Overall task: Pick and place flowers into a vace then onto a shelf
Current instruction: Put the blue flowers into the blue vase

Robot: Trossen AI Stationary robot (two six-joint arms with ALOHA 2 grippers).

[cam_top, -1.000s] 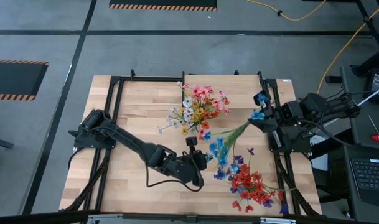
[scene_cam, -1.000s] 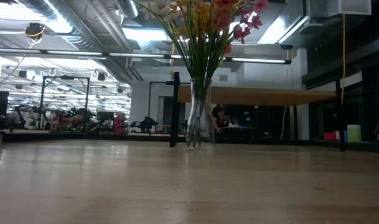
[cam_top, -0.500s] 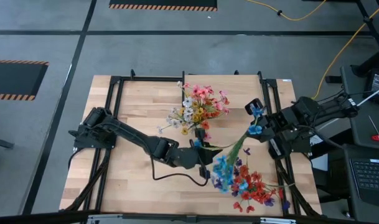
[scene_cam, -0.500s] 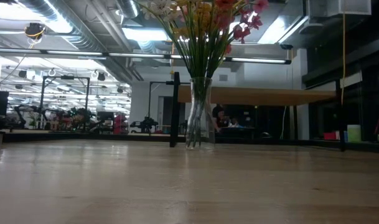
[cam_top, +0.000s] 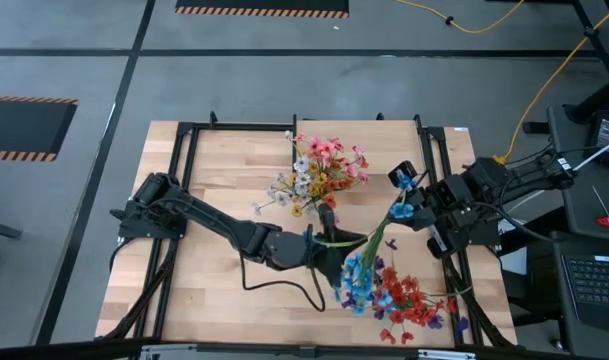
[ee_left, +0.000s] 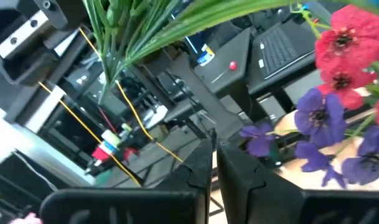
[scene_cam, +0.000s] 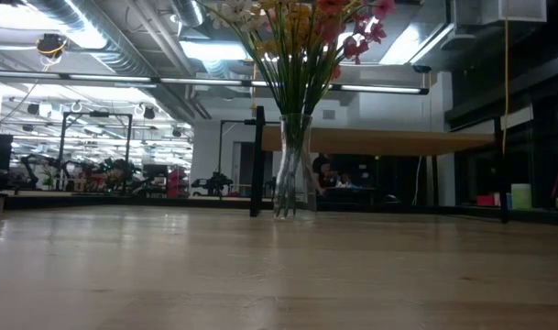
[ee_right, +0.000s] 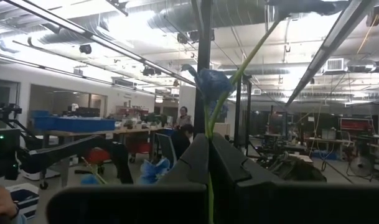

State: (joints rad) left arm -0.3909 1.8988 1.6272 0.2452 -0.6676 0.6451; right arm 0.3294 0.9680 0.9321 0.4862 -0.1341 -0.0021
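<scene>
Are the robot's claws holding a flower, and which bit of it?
Yes. The right gripper pinches a blue-flowered spray by its thin green stem. The left gripper is shut beside the same spray; whether it grips the stem cannot be told.

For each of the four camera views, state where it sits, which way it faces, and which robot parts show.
High: overhead, looking down; both arms, left claw, right claw.
Low: tabletop level, facing the clear glass vase; no arm.
Left wrist: past its shut fingers toward red and purple blooms.
Right wrist: a thin green stem pinched.
High and left wrist share the blooms.
</scene>
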